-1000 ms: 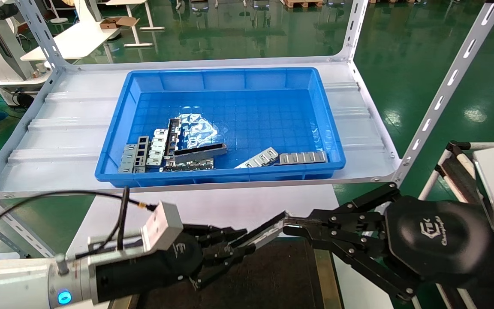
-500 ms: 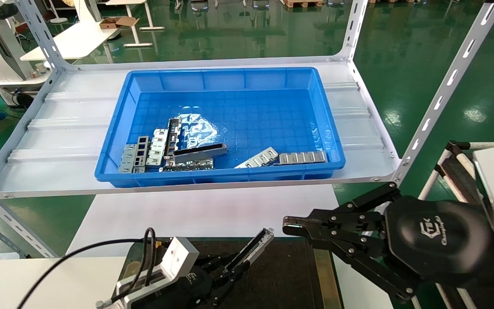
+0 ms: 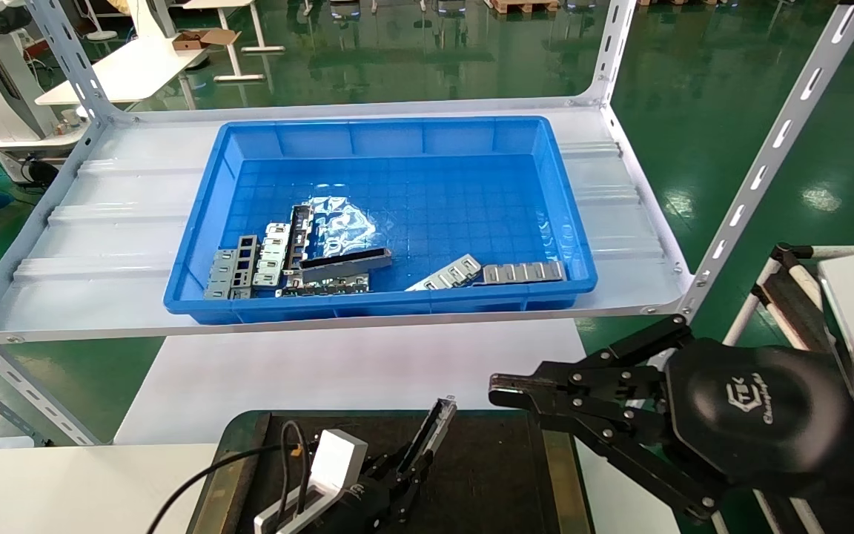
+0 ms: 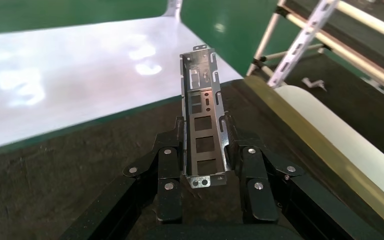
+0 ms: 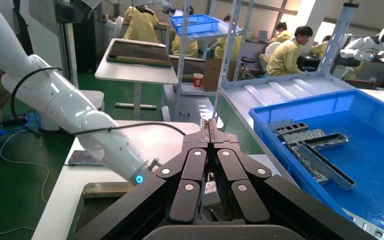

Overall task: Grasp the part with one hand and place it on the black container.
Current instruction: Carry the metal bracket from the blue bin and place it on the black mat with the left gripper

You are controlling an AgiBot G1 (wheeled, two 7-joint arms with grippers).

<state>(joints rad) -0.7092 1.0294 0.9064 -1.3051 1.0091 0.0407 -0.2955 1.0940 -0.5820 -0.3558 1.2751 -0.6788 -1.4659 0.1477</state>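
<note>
My left gripper (image 3: 405, 467) is shut on the part (image 3: 431, 434), a narrow dark-grey slotted metal channel. It holds the part low over the black container (image 3: 501, 475), the flat tray with matte black floor at the bottom of the head view. In the left wrist view the part (image 4: 203, 122) sits clamped between the two fingers (image 4: 169, 165), sticking forward over the black floor (image 4: 55, 175); I cannot tell whether it touches the floor. My right gripper (image 3: 508, 387) is shut and empty, hovering at the container's right edge; in its wrist view (image 5: 209, 131) the fingertips meet.
A deep blue bin (image 3: 382, 215) on the white shelf holds several similar metal parts and silver plates (image 3: 286, 259). White shelf posts (image 3: 760, 163) stand at right. A white table surface (image 3: 353, 371) lies between shelf and container.
My left gripper has moved down and back toward me with the part, lowering it close to the container floor. The right gripper has stayed in place.
</note>
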